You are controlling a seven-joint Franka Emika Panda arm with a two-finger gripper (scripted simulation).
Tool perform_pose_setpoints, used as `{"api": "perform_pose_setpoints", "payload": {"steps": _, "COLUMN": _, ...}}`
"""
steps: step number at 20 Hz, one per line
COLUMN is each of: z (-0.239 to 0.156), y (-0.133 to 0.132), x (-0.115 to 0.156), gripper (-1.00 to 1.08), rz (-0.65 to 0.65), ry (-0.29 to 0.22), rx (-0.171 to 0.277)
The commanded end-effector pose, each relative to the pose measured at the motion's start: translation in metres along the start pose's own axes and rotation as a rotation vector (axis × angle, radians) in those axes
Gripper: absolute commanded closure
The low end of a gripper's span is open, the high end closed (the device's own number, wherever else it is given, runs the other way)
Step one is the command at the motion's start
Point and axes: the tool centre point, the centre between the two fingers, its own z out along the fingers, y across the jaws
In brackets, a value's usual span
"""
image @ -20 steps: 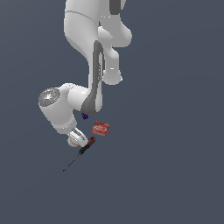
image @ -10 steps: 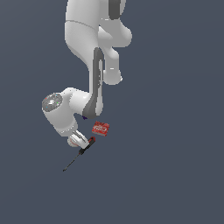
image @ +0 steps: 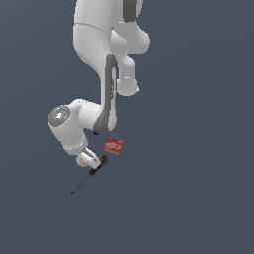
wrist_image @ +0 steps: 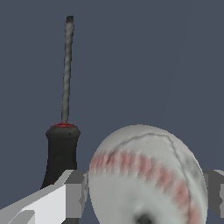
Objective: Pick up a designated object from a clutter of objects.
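In the wrist view the white baseball (wrist_image: 144, 170) with red stitching fills the gap between my gripper's (wrist_image: 146, 194) fingers (wrist_image: 74, 192), and both pads touch its sides. The gripper is shut on it. The screwdriver (wrist_image: 61, 144) lies right beside the ball, black-and-red handle near one finger, shaft pointing away. In the exterior view the gripper (image: 89, 159) is low over the floor at the screwdriver's (image: 92, 172) handle end, and the ball is mostly hidden by the hand. The flat red box (image: 114, 145) lies just to the exterior view's right of it.
A tiny dark purple block (image: 95, 133) peeks out from under the arm's forearm, just behind the red box. My arm's elbow (image: 62, 119) hangs over the exterior view's left of the clutter. The floor is plain dark grey.
The wrist has sunk slightly toward the floor over the last second and then nearly stopped. The screwdriver and red box have not moved.
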Motion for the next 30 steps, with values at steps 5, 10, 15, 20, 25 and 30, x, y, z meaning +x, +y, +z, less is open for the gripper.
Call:
{"api": "perform_pose_setpoints", "payload": {"steps": 5, "z": -0.009, "y": -0.003, "x": -0.007, "gripper": 1.08, "rz": -0.001, "ry": 0.001, "rx": 0.0}}
{"api": "perform_pose_setpoints", "payload": {"steps": 10, "z": -0.027, "y": -0.009, "x": -0.02, "gripper": 1.08, "rz": 0.0, "ry": 0.0, "rx": 0.001}}
{"api": "perform_pose_setpoints", "payload": {"steps": 15, "z": -0.054, "y": -0.017, "x": -0.041, "gripper": 1.08, "rz": 0.0, "ry": 0.0, "rx": 0.001}}
{"api": "perform_pose_setpoints", "payload": {"steps": 20, "z": -0.09, "y": -0.029, "x": -0.068, "gripper": 1.08, "rz": 0.0, "ry": 0.0, "rx": 0.001}}
{"api": "perform_pose_setpoints", "payload": {"steps": 25, "z": -0.129, "y": -0.04, "x": -0.096, "gripper": 1.08, "rz": 0.0, "ry": 0.0, "rx": 0.001}}
{"api": "perform_pose_setpoints", "payload": {"steps": 30, "z": -0.169, "y": -0.053, "x": -0.125, "gripper": 1.08, "rz": 0.0, "ry": 0.001, "rx": -0.001}}
